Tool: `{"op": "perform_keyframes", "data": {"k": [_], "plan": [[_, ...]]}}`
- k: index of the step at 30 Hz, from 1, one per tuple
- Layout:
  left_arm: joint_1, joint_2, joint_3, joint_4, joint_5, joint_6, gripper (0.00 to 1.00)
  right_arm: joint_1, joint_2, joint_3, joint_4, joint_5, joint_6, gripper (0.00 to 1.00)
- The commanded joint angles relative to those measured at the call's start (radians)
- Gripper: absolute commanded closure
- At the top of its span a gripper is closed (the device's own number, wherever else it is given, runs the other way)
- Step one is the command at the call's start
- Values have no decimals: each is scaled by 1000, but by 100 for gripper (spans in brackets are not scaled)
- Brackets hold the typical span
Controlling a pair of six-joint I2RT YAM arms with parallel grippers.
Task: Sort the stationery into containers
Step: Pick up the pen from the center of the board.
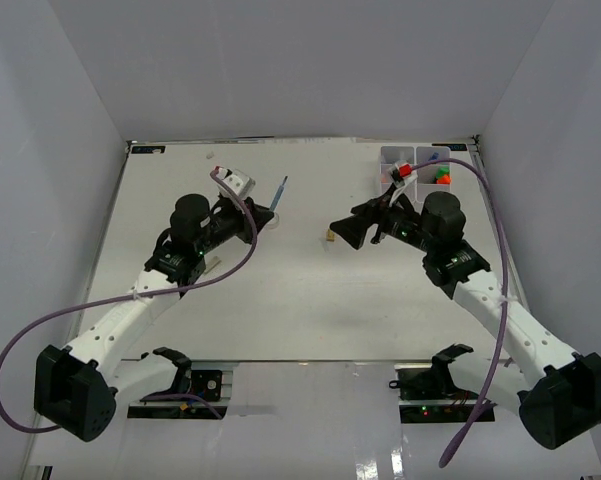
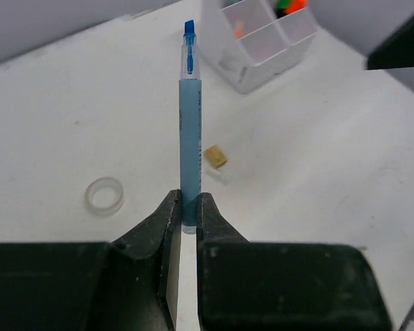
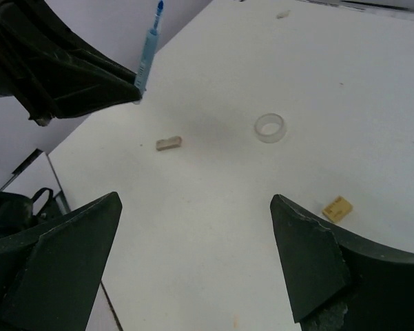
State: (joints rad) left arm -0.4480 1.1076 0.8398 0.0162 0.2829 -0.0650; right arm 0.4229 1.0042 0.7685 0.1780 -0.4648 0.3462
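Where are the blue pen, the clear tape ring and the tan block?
blue pen (image 2: pixel 191 148), left wrist view, middle of its barrel
clear tape ring (image 2: pixel 105 208), left wrist view, its near wall
tan block (image 2: pixel 216 156), left wrist view, its top face

No legible text, label, brand, number or sign appears in any of the three views. Any print on the barrel of the blue pen (image 2: pixel 190 158) is too small and blurred to read.

Left gripper (image 2: pixel 188 215) clamped on blue pen (image 2: pixel 190 138), tip pointing away. Clear tape ring (image 2: pixel 104 195) left of pen, tan block (image 2: pixel 216 156) just right of it, white organiser box (image 2: pixel 268 65) beyond, right of the tip.
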Motion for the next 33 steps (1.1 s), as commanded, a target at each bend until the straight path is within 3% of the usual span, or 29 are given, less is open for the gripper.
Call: {"op": "perform_keyframes", "data": {"k": [1,9,15,26,33], "plan": [[-11,-50,-71,155,258,39,98,79,40,106,64,-9,28,4],[-14,-129,-143,266,372,-9,98,237,163,222,140,69,31,0],[-14,-150,-177,301,403,-25,98,290,255,295,152,98,23,10],[-14,-167,-185,312,407,-38,98,313,280,305,178,123,11,51],[-14,-155,-179,315,435,-52,92,313,277,298,172,107,8,88]]}}
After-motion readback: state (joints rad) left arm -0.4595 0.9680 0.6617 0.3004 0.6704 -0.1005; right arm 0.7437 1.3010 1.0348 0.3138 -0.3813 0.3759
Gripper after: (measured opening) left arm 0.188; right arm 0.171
